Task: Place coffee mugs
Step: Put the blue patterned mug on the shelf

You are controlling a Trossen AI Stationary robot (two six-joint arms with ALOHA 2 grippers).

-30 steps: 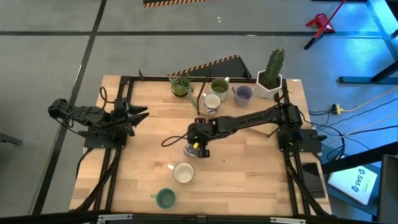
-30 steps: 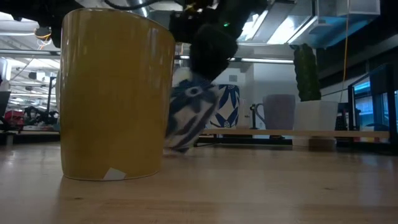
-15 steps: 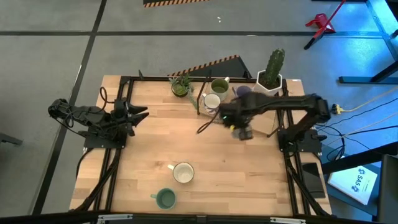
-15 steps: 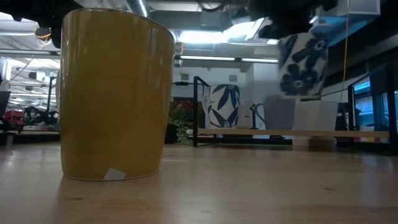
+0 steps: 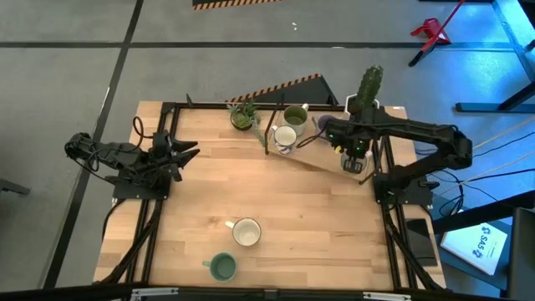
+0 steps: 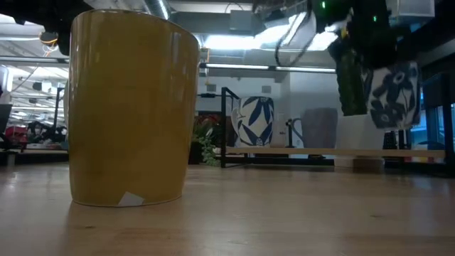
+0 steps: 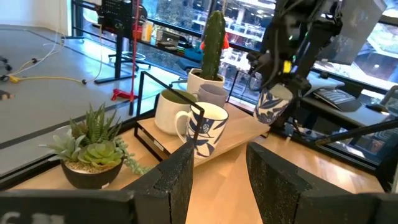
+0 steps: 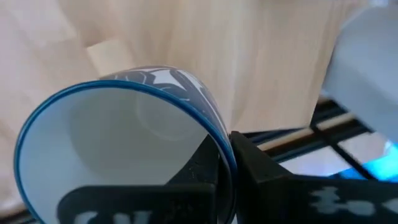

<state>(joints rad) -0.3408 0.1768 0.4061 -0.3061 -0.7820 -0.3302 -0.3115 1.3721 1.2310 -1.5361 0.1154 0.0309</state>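
Note:
My right gripper (image 5: pixel 350 150) is shut on a white mug with a blue flower pattern (image 6: pixel 393 96), held in the air by the right end of the raised shelf (image 5: pixel 322 159). It also shows in the left wrist view (image 7: pixel 272 103). On the shelf stand a second white patterned mug (image 5: pixel 284 138), an olive green mug (image 5: pixel 294 116) and a lavender mug (image 5: pixel 324 125). A cream-yellow mug (image 5: pixel 247 232) and a teal mug (image 5: pixel 222 267) stand near the table's front. My left gripper (image 5: pixel 191 152) waits open at the table's left. My right gripper holds the patterned mug by its rim (image 8: pixel 219 144), with one finger (image 8: pixel 208 174) inside the mug and the other (image 8: pixel 255 171) outside against its wall. The fingers come from above, pointing down. The mug hangs about upright below them, clear of table and shelf.
A white pot with a cactus (image 5: pixel 364 100) stands at the far right corner, just behind the held mug. A small leafy plant (image 5: pixel 243 115) stands at the shelf's left end. Black frame rails (image 5: pixel 159 180) run along both table sides. Bare wood (image 5: pixel 284 196) lies in the middle.
My right gripper has lifted the patterned mug from the table's middle and carried it toward the far right, to the right end of the shelf. The mug was tilted low by the table; it now hangs upright in the air.

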